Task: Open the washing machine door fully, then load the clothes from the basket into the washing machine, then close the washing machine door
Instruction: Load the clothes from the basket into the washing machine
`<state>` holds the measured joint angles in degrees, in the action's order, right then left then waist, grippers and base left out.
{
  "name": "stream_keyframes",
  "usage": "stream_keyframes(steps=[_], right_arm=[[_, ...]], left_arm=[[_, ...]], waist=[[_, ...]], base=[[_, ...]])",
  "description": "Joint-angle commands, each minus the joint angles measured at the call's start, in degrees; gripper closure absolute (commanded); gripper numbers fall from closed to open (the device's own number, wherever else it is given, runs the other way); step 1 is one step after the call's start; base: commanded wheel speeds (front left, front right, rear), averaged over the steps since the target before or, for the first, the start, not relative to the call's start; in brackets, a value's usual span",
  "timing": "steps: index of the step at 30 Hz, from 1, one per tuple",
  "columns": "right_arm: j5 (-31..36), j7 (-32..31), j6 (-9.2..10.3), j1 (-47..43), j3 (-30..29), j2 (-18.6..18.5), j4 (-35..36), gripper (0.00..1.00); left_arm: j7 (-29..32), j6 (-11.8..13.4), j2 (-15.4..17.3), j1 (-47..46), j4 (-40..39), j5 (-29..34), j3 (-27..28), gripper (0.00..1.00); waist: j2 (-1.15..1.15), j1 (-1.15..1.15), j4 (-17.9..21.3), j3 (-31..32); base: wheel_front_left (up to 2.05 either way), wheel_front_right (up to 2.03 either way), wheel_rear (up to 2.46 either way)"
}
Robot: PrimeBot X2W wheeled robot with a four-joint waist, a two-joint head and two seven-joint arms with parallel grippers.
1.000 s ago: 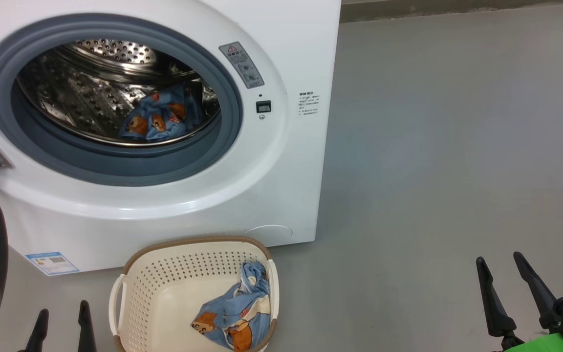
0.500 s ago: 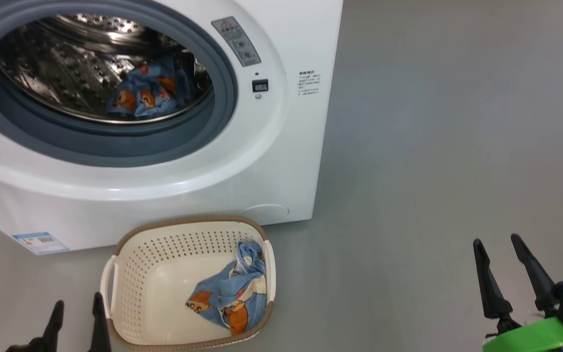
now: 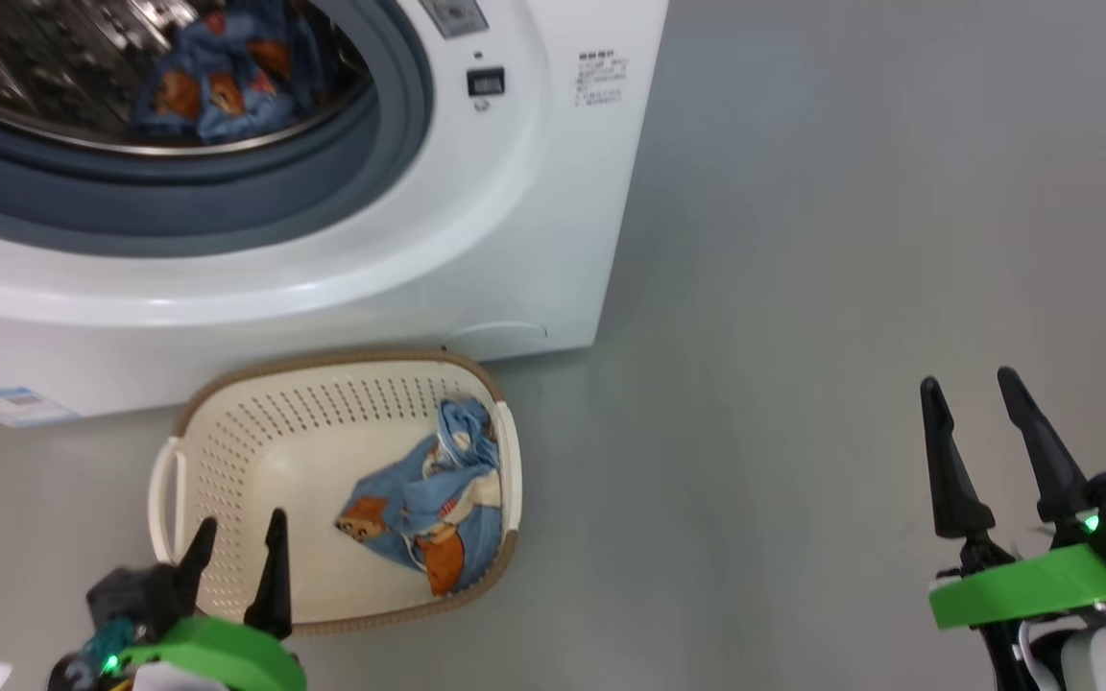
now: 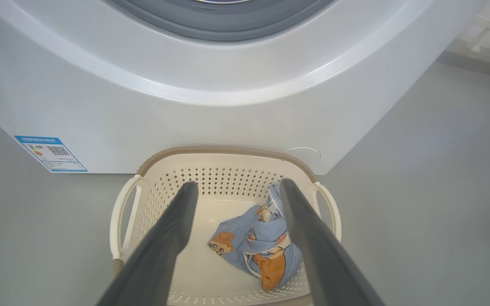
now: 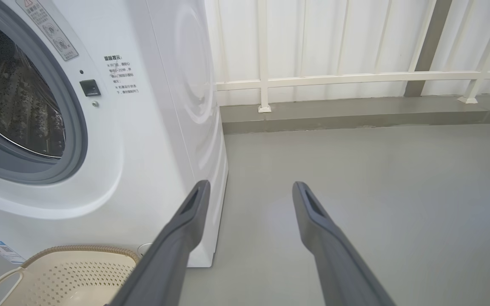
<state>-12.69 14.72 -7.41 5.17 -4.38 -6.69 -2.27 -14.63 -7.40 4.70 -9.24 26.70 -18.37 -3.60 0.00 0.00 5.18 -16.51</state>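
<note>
Left gripper at lower left of head view: fingers parted, empty, aimed into basket, probably lining up on bear-print cloth bunched at its right side. Basket sits just before washing machine, keeping the carry short. 1 loaded cloth in drum, upper left. Right gripper at lower right: parted, empty, parked over floor, well clear.

Grey floor, washing machine and basket
The smooth grey floor carries the white washing machine. The cream basket stands on it just in front of the machine's base, toward its right corner.
</note>
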Motion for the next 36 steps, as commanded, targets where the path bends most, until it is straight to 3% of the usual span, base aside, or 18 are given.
stream_keyframes(steps=[1, 22, 36], right_arm=[[0.7, 0.3, -0.08, 2.0, 1.4, 0.0, 1.6, 0.0], [-0.2, 0.3, -0.08, 13.1, 4.1, 3.4, 2.8, 0.0], [-2.6, 0.3, -0.08, 17.5, 7.1, 3.8, 3.7, 0.0]], left_arm=[[-0.4, -0.1, 1.6, -3.4, 1.6, -0.9, 0.2, 0.0], [-0.4, -0.1, 7.3, -29.3, 30.1, -12.7, -23.3, 0.0], [2.0, -0.1, 12.1, -38.3, 34.7, -26.3, -37.4, 0.0]], waist=[[0.0, 0.0, 1.5, -4.4], [0.0, 0.0, 8.5, -21.8], [0.0, 0.0, 11.8, -29.4]], base=[[0.0, 0.0, 0.0], [0.0, 0.0, 0.0], [0.0, 0.0, 0.0]])
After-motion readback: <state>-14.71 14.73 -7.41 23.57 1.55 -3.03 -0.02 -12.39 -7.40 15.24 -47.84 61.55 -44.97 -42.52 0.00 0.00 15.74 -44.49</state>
